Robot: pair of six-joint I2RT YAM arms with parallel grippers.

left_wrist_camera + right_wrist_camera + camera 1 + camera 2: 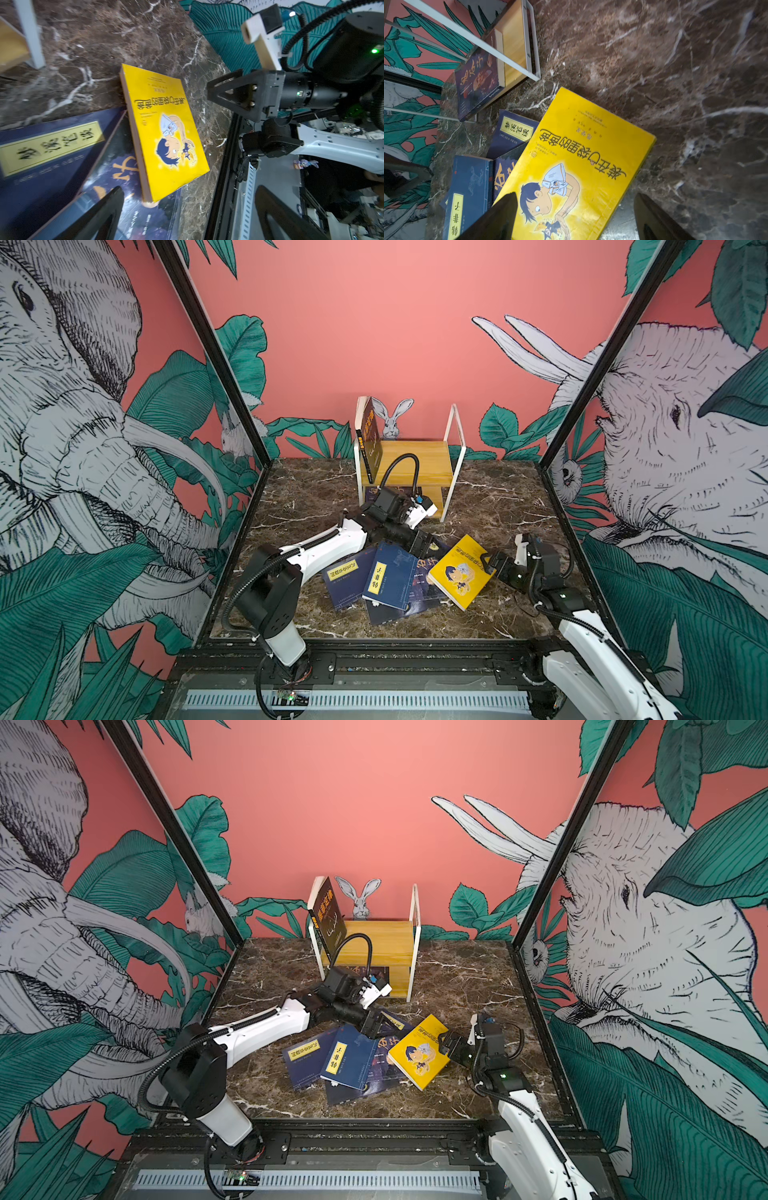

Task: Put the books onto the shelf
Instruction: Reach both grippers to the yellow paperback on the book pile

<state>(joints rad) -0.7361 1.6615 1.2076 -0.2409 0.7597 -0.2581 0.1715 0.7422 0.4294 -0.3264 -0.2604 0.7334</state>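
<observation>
Right gripper [494, 563] spread wide by the yellow book [459, 572].
It sits at that book's 3 o'clock edge. The left gripper [426, 546] hangs wide over the navy books [388, 578] mid-table, and the shelf [415, 456] stands at 12 o'clock.

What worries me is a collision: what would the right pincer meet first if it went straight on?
The yellow book: its near end lies between the open jaws of the right pincer; height above it is unclear.
</observation>
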